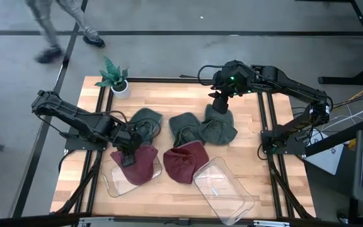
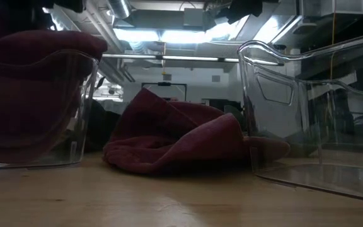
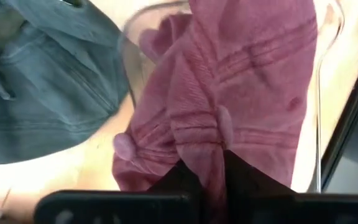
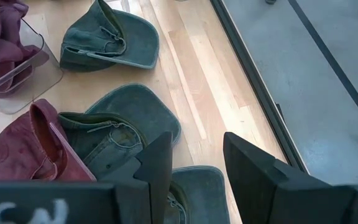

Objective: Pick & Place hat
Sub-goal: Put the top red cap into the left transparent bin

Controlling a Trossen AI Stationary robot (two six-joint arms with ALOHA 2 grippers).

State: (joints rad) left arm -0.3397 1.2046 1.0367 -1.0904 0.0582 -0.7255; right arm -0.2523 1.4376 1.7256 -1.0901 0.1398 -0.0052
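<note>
- Light wooden slatted bench [image 1: 169, 94]: carries two clear bins, five soft hats and a small potted plant [image 1: 115, 79] at the far left corner.
- Larger clear plastic bin [image 1: 224, 189], front right of centre: nothing visible in it, set at an angle.
- Smaller clear plastic bin [image 1: 121, 180], front left: a maroon fabric hat [image 1: 137, 165] lies over its rim and partly inside.
- Left tool [image 1: 127, 157]: directly above that bin, pinched narrow on a fold of the maroon fabric hat [image 3: 229, 93], which hangs straight under it; the bin wall shows around the cloth in the left wrist view. Judgement: letting go drops the hat down into the bin.
- Second maroon hat [image 1: 183, 161]: on the bench between the two bins, near the left arm.
- Three grey-green hats: one by the left arm [image 1: 145, 121], one mid-bench [image 1: 184, 129], one under the right arm [image 1: 219, 126].
- Right tool [image 1: 219, 104]: poised over the rightmost grey-green hat, fingers [image 4: 157, 162] half apart, nothing held; the hat lies directly below.
</note>
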